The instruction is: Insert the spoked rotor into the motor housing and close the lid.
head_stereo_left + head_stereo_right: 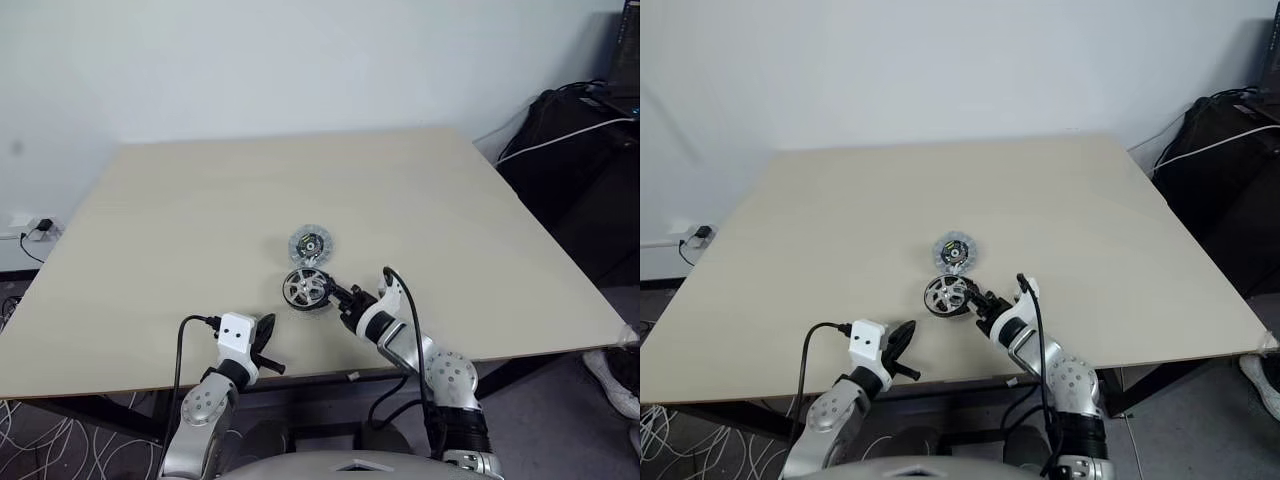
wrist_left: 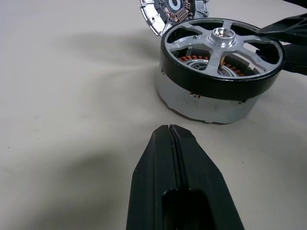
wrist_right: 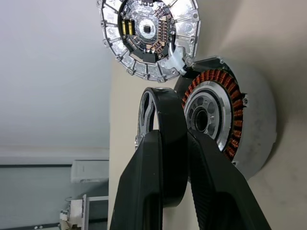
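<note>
Spoked rotor (image 2: 221,57) partway over motor housing (image 2: 206,103)

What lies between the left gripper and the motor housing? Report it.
Nothing: bare table separates the shut left gripper from the motor housing, seen in the left wrist view. The right gripper holds the spoked rotor over the housing.

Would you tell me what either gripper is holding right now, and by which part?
The right gripper pinches the spoked rotor by its dark rim, above the motor housing. The left gripper is shut and holds nothing.
</note>
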